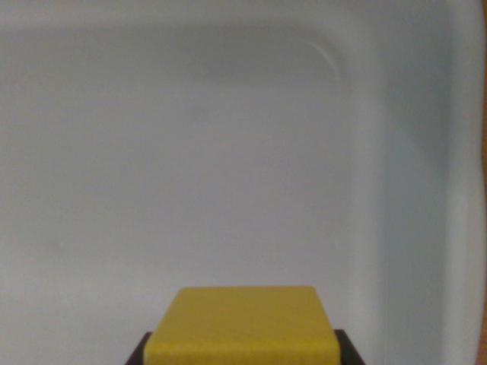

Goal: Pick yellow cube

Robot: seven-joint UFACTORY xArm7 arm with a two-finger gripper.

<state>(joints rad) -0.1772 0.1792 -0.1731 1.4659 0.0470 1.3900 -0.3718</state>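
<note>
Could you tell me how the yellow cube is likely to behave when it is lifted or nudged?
The yellow cube looks solid, with crisp flat faces, so it is probably rigid. Flat sides suggest it will slide rather than roll. Its smooth matte surface may slip slightly between the dark pincer parts beside it.

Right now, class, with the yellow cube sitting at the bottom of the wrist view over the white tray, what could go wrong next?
1. Only thin dark end effector parts show on either side of the yellow cube, so the hold may be shallow and the cube could slip out.
2. The white tray has a raised wall at the wrist view's right; a sideways move might clip it.
3. The cube's lower part is out of frame, so contact cannot be checked.
</note>
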